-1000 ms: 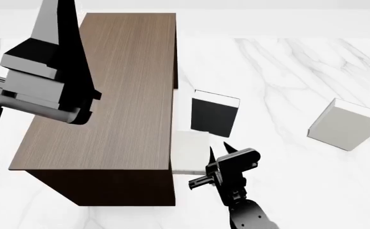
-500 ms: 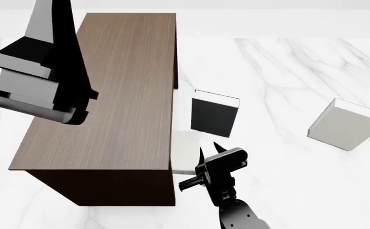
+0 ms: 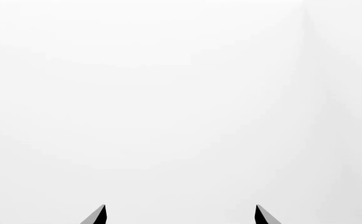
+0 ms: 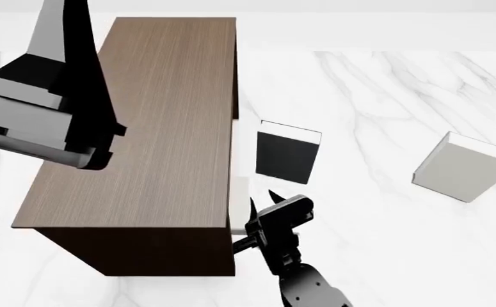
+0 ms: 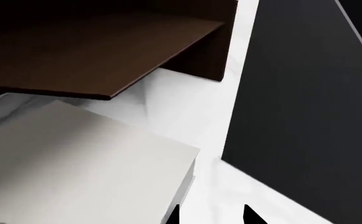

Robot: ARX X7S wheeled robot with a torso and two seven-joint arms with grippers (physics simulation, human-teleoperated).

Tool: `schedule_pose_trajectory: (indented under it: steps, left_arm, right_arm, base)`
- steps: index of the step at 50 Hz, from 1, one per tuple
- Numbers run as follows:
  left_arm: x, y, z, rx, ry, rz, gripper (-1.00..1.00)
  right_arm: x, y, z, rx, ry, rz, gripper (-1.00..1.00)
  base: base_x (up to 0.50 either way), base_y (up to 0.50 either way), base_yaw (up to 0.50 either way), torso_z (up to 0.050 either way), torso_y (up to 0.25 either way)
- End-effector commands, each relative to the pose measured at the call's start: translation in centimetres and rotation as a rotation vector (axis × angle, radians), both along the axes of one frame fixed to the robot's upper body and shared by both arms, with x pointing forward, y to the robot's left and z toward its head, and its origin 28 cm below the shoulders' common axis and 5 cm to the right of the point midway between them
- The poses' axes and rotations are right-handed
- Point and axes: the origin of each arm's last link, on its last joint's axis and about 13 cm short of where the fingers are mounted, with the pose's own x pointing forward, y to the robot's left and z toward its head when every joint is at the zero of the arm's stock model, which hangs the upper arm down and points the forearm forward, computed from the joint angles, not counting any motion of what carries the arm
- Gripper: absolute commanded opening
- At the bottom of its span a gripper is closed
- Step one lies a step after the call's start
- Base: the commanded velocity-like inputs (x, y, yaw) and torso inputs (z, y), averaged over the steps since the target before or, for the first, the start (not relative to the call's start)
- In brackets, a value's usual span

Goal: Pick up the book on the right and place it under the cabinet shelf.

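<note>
White and unmarked, the book lies flat on the marble floor, and in the right wrist view we see it tucked partly beneath the cabinet shelf. From the head view only a thin pale strip of it shows at the cabinet's right edge. We see the right gripper just beside that strip, its two dark fingertips a short way apart and closed on nothing we can make out. Standing upright just beyond it is a black-covered book, which fills the right wrist view as a dark wall close to the white cover. A greyer pale book stands well apart to the right, with open marble between. We find the left gripper raised over the cabinet's left side, fingers spread wide against blank white.
</note>
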Motion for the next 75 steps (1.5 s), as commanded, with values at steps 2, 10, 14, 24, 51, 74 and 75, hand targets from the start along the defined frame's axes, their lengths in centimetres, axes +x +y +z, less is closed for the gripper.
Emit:
schedule_pose_trajectory:
  steps: [2, 10, 14, 24, 51, 74, 75]
  left_arm:
    - [0.0, 0.1, 0.0, 0.001, 0.001, 0.005, 1.00]
    - [0.0, 0.1, 0.1, 0.004, 0.000, 0.007, 1.00]
    - [0.0, 0.1, 0.1, 0.006, -0.001, 0.008, 1.00]
    - [-0.1, 0.0, 0.2, 0.010, -0.004, 0.011, 1.00]
    - [-0.3, 0.3, -0.1, 0.005, 0.000, 0.018, 1.00]
    - [-0.4, 0.4, -0.3, 0.004, 0.005, 0.026, 1.00]
    - [-0.5, 0.4, -0.3, 0.004, 0.005, 0.026, 1.00]
  right_arm:
    - [-3.7, 1.7, -5.5, -0.207, 0.324, 0.196, 1.00]
    - [-3.7, 1.8, -5.5, -0.221, 0.332, 0.201, 1.00]
    - [-3.6, 1.8, -5.5, -0.224, 0.331, 0.208, 1.00]
    - [-3.5, 1.9, -5.4, -0.226, 0.327, 0.229, 1.00]
    - [-1.8, -1.6, -5.5, -0.301, 0.297, -0.084, 1.00]
    - [-1.5, -3.1, -5.7, -0.294, 0.314, -0.242, 1.00]
    - [-1.5, -3.1, -5.7, -0.291, 0.315, -0.246, 1.00]
  base:
    - [0.00, 0.00, 0.02, -0.005, -0.010]
    - [0.00, 0.01, 0.01, -0.003, -0.011]
    - [0.00, 0.01, 0.01, -0.005, -0.011]
    - [0.00, 0.01, 0.01, -0.003, -0.011]
    - [0.00, 0.01, 0.01, -0.004, -0.012]
    - [0.01, 0.01, 0.01, -0.006, -0.014]
    - [0.02, 0.01, 0.00, 0.000, -0.014]
